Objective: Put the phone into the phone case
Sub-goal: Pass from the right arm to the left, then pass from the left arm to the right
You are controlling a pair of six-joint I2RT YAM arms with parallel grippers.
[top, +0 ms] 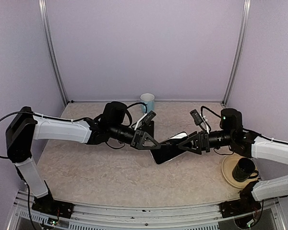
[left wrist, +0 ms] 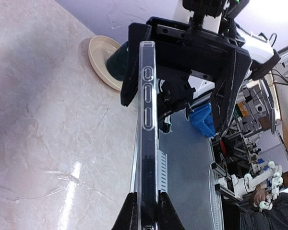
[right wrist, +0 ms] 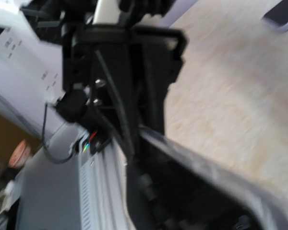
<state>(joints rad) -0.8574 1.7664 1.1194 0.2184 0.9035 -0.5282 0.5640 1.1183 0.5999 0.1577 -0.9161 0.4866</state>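
Top view: my left gripper (top: 151,143) clamps the phone case (top: 170,146) above the table (top: 86,172); the right gripper (top: 185,143) stands at its other end. Left wrist: case edge-on, pinched; right fingers (left wrist: 230,81) spread wide. Right wrist: blurred.

The phone case (left wrist: 148,120) is black with a clear rim, the table (top: 96,167) beige marbled, the plate (top: 226,172) cream
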